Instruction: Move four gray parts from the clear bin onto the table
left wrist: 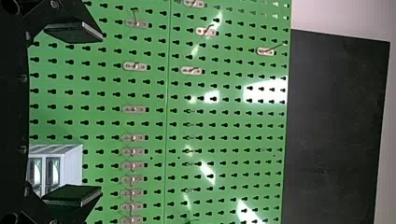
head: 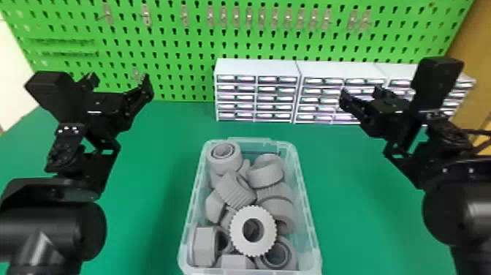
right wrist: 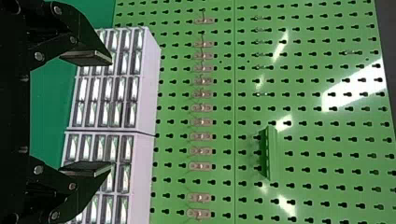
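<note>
The clear bin (head: pixel 310 226) stands on the green table, heaped with several gray parts. On top near its front lies a toothed gray ring (head: pixel 268 230); a ribbed gray part (head: pixel 233 190) leans behind it, and a round gray part (head: pixel 228 162) is in the back left corner. My left gripper (head: pixel 120 82) is raised left of the bin, and my right gripper (head: pixel 360 95) is raised to its right. In the left wrist view the left gripper (left wrist: pixel 74 114) is open with nothing between its fingers. The right gripper (right wrist: pixel 88 113) is likewise open and holds nothing.
White drawer cabinets (head: pixel 257 66) line the back of the green table (head: pixel 157 153), behind the bin. A green pegboard (head: pixel 175 66) with metal hooks rises behind them. Bare table surface lies on both sides of the bin.
</note>
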You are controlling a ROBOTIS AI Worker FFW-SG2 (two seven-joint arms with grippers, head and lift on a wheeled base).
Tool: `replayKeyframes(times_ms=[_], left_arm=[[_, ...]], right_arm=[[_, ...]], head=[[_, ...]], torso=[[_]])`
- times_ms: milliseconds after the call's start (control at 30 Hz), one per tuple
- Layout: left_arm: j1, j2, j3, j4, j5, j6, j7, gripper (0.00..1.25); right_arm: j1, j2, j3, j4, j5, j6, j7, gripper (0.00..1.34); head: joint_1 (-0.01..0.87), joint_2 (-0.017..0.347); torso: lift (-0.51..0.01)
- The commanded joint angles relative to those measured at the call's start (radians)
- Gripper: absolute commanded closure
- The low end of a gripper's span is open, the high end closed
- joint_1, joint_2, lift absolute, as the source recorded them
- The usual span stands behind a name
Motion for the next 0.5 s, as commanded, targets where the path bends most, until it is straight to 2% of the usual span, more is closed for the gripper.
replayKeyframes(times_ms=[0,467], left_arm=[[0.004,0.0,0.003,-0.001,0.0,0.001,0.001,0.14],[0.004,-0.002,0.003,-0.001,0.0,-0.001,0.001,0.14]], right_arm=[[0.001,0.002,0.003,0.0,0.001,0.006,0.0,0.47],[0.008,0.004,0.002,0.0,0.001,0.007,-0.003,0.47]], head=[[0.678,0.034],[0.678,0.034]], torso=[[-0.05],[-0.05]])
